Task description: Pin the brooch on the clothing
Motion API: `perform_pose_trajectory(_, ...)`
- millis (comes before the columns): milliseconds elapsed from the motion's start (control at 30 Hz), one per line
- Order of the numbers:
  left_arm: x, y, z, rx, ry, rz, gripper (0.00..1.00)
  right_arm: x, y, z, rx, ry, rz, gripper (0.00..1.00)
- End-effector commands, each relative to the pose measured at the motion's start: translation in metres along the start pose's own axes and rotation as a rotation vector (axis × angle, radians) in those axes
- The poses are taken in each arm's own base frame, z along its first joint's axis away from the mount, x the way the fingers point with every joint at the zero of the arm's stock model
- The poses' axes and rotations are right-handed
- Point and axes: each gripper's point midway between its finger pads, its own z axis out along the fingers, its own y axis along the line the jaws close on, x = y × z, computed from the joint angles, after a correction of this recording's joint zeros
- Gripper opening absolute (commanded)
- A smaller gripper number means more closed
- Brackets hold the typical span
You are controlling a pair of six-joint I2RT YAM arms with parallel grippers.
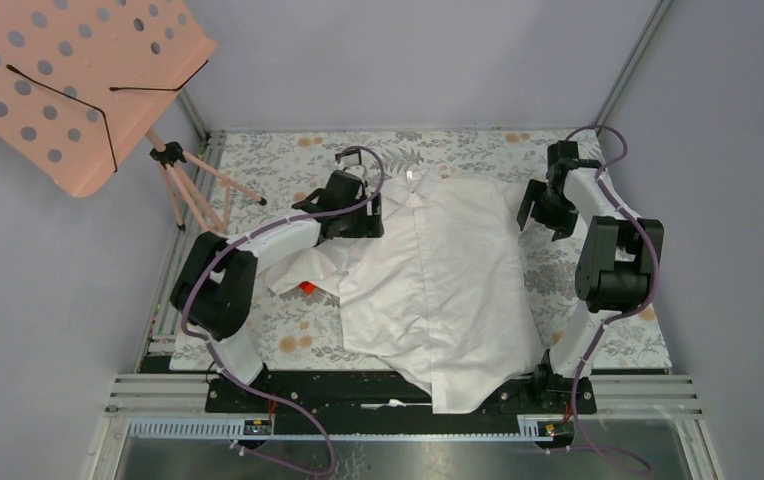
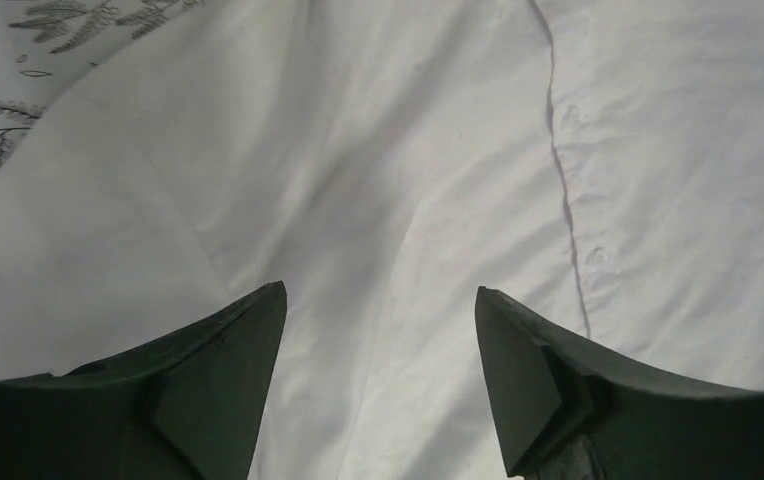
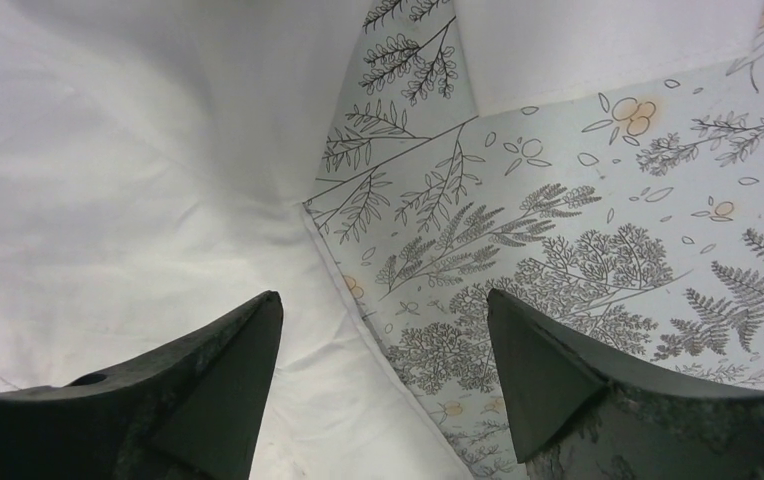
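- White shirt (image 1: 438,290) lies flat, front up, on the floral cloth (image 1: 288,340), collar (image 1: 420,190) at the far end.
- Can't place the brooch for sure tbh. A tiny pale glint (image 1: 413,176) by the collar might be it, but it's too small to say. It's not in either wrist view and neither gripper has it.
- L side: left gripper (image 2: 380,300) has jaws wide apart w/ nothing btwn them. It hovers over the chest panel, just left of the button placket (image 2: 568,200).
- R side: right gripper (image 3: 383,300) is also wide open + empty, over the shirt's edge where fabric meets cloth, near the far right shoulder.
- Handling, imo: the brooch is prob light + hard w/ a fiddly pin, so easy to drop or flip. Grab it by the rim, not the pin side.
- Shirt fabric looks thin, creased, floppy, so it'll bunch under any push. One gripper prob needs to hold it taut beside the spot while the other presses the brooch on.
- Red bit (image 1: 306,288) peeks out under the left sleeve (image 1: 303,265). Not part of the job.
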Motion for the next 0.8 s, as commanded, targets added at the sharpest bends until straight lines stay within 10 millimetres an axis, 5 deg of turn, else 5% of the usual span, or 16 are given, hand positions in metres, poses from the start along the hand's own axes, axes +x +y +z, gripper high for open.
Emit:
perform_pose_trajectory(0, 0.011, 0.005, 0.016, -0.138, 0.052, 0.138, 0.77, -0.008, 0.000, -0.026, -0.022, -0.078, 0.015, 0.82)
perform_pose_trajectory(233, 0.034, 0.025, 0.024, -0.322, 0.113, 0.264, 0.75, -0.004, -0.004, -0.031, -0.014, -0.090, 0.012, 0.82)
perform_pose_trajectory(400, 0.039, 0.033, 0.019, -0.350, 0.117, 0.266, 0.23, -0.003, -0.008, -0.030, 0.001, -0.093, 0.009, 0.82)
perform_pose_trajectory(500, 0.036, 0.042, 0.009, -0.387, 0.095, 0.270, 0.02, -0.004, -0.013, -0.026, 0.034, -0.087, 0.003, 0.82)
perform_pose_trajectory(767, 0.028, 0.075, -0.032, -0.431, 0.049, 0.196, 0.00, -0.010, -0.022, -0.014, 0.103, -0.067, -0.038, 0.82)
